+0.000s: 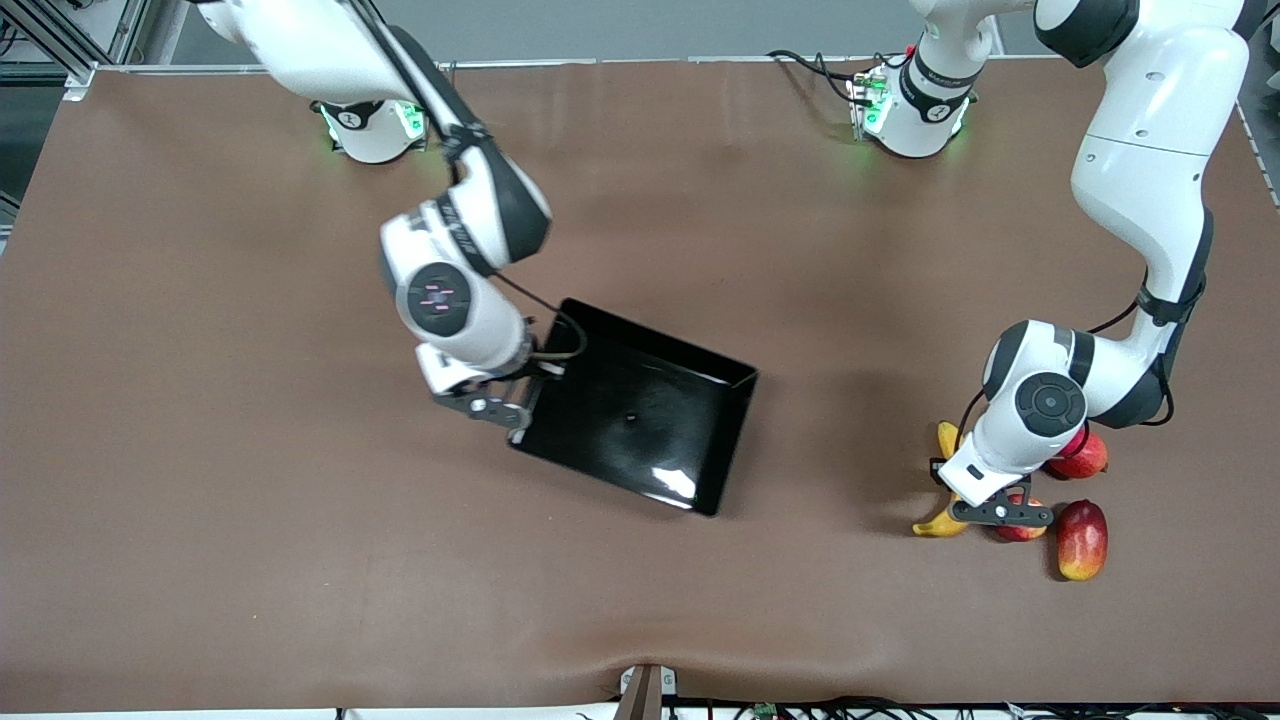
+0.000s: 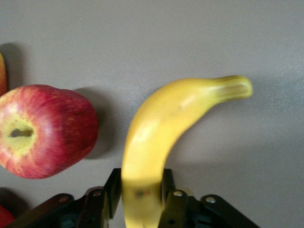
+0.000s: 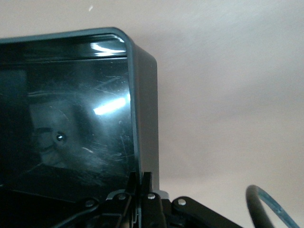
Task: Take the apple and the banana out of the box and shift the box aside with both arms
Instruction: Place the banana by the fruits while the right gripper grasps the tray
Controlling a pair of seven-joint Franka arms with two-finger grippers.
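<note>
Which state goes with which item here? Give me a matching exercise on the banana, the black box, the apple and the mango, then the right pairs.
Items:
1. banana
2. black box
3. apple
4. mango

States:
A. wall pinched by the shut right pincer
B. lying free on the table beside the banana, not held
C. lying between the opening fingers of the left pincer
D. lying by itself, the fruit nearest the front camera

Pairs: 1-C, 2-A, 3-B, 4-D
</note>
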